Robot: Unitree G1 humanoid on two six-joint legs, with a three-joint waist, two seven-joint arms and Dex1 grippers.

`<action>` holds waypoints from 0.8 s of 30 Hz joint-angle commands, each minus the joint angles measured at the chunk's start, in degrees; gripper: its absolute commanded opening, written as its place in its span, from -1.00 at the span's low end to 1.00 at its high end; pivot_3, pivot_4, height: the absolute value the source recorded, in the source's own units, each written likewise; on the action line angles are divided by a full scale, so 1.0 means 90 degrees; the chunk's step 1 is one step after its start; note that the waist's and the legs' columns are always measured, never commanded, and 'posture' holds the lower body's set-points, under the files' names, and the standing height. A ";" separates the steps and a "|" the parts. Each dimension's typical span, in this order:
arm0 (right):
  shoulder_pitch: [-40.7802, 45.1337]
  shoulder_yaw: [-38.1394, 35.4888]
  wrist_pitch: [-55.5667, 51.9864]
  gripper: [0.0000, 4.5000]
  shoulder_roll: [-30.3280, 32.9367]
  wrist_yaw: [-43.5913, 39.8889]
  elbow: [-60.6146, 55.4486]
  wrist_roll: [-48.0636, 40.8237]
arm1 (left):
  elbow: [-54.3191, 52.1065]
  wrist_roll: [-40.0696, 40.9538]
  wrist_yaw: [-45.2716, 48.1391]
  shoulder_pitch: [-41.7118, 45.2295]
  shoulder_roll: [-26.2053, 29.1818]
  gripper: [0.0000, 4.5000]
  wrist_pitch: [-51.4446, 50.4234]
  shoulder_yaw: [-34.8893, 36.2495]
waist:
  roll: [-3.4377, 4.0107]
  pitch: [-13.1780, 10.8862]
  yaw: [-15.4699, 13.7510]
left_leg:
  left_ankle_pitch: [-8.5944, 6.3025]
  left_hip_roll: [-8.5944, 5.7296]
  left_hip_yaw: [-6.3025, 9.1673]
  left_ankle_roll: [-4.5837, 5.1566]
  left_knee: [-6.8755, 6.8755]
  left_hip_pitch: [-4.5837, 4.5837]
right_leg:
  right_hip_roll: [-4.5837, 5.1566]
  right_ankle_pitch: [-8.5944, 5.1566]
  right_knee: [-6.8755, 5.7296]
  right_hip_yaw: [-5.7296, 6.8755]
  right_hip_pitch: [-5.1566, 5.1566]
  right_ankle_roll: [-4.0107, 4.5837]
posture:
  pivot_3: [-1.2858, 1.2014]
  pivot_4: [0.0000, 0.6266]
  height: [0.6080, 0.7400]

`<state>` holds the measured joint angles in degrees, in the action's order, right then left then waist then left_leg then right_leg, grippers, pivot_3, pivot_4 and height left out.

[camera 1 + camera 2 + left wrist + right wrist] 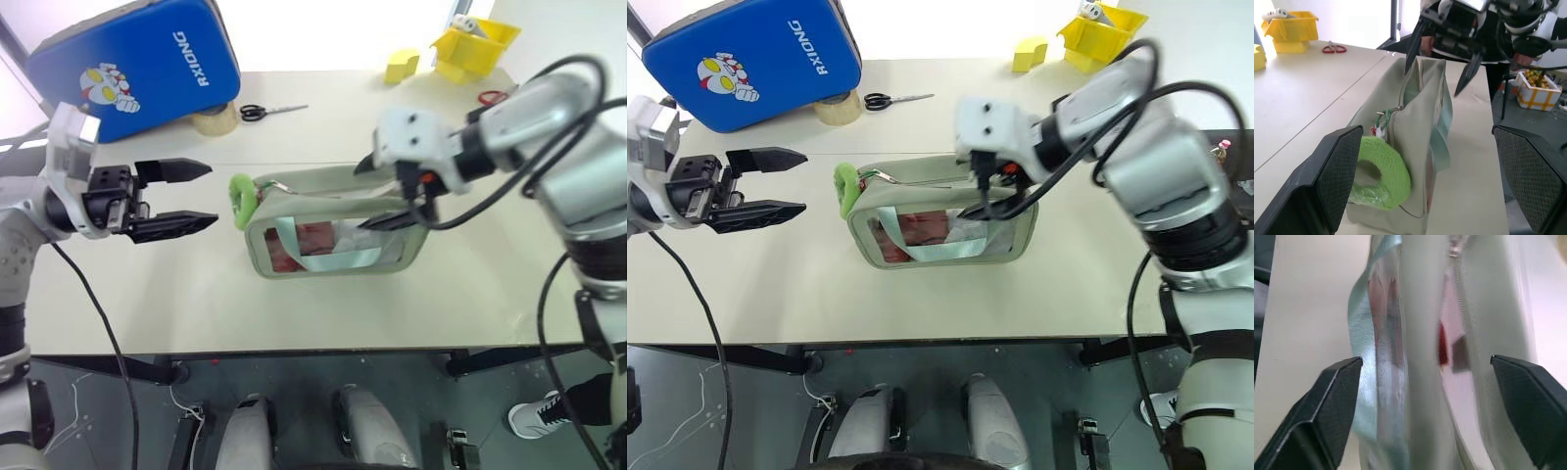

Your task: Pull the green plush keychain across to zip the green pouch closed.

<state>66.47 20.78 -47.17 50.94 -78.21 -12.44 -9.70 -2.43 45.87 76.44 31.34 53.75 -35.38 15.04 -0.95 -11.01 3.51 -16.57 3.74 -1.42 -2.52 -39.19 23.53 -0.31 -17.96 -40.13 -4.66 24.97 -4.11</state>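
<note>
pale sage fabric, the green pouch (pixel 333 225) stands upright near the middle of the table (pixel 196 304), its clear window facing the robot. the green plush keychain (pixel 241 201) hangs at the pouch's left end. the left gripper (pixel 201 197) sits level just left of the keychain, fingers spread wide and empty. the right gripper (pixel 387 191) is over the pouch's right end, its fingers apart on either side of the top edge, gripping nothing.
</note>
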 commanded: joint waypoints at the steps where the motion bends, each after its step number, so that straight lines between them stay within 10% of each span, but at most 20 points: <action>1: -0.0015 -0.0631 0.0214 0.99 0.0471 -0.0179 -0.0133 -0.0209 | 0.0018 -0.0033 0.0051 0.0159 -0.0004 1.00 0.0124 0.0035 | 0.0000 0.0000 -0.0012 | 0.0000 0.0000 0.0001 0.0000 0.0000 0.0000 | 0.0000 0.0000 0.0000 0.0000 0.0000 0.0000 | 0.03 -0.52 0.96; 17: -0.1896 -0.1622 0.0603 0.99 0.1360 0.0307 -0.0584 -0.0342 | -0.0008 -0.0256 0.0065 0.0146 -0.0041 1.00 0.0203 -0.0147 | 0.0000 0.0000 -0.0040 | 0.0000 0.0001 -0.0001 0.0000 0.0001 -0.0006 | -0.0004 0.0000 0.0000 -0.0002 -0.0005 0.0000 | 0.03 -0.52 0.96; 24: -0.2536 -0.1490 0.0795 -0.33 0.1207 0.0689 -0.0598 -0.0229 | 0.0200 -0.0653 0.0038 0.0083 -0.0030 1.00 0.0422 -0.0311 | 0.0000 0.0000 -0.0056 | 0.0000 0.0000 -0.0003 0.0000 -0.0002 -0.0008 | -0.0005 0.0000 -0.0002 -0.0004 -0.0007 0.0000 | 0.03 -0.52 0.96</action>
<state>43.15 8.19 -40.88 61.91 -73.14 -16.99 -12.24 -0.88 41.20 77.03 31.93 53.01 -33.10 12.11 -0.95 -11.01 3.01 -16.57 3.74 -1.46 -2.52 -39.21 23.45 -0.36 -17.96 -40.15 -4.70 24.91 -4.11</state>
